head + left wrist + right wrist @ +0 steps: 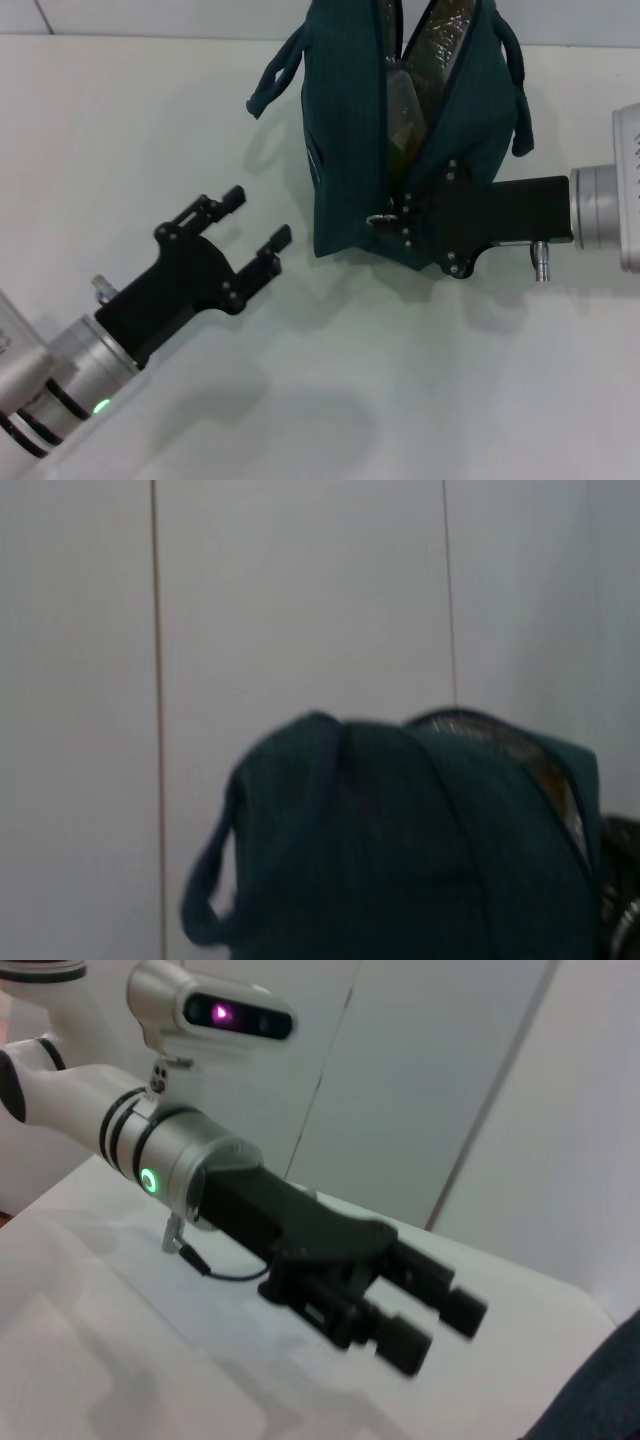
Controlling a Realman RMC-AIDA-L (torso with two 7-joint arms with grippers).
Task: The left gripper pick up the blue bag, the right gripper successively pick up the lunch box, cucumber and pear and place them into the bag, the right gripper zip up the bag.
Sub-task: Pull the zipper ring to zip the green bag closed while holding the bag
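Observation:
The blue bag (350, 130) stands on the white table at the top middle, its zipper open along most of the top, with silver lining showing. Something green (402, 110) shows in the gap, and so does the clear lunch box; the pear is hidden. My right gripper (400, 218) comes in from the right and is shut at the near end of the zipper, on the silver pull (378, 221). My left gripper (258, 216) is open and empty, left of the bag and apart from it; it also shows in the right wrist view (430, 1325). The bag fills much of the lower half of the left wrist view (400, 850).
A handle loop (272, 80) hangs off the bag's left side and another (518, 90) off its right. The white table (330, 380) stretches in front of the bag. A pale panelled wall (300, 600) stands behind.

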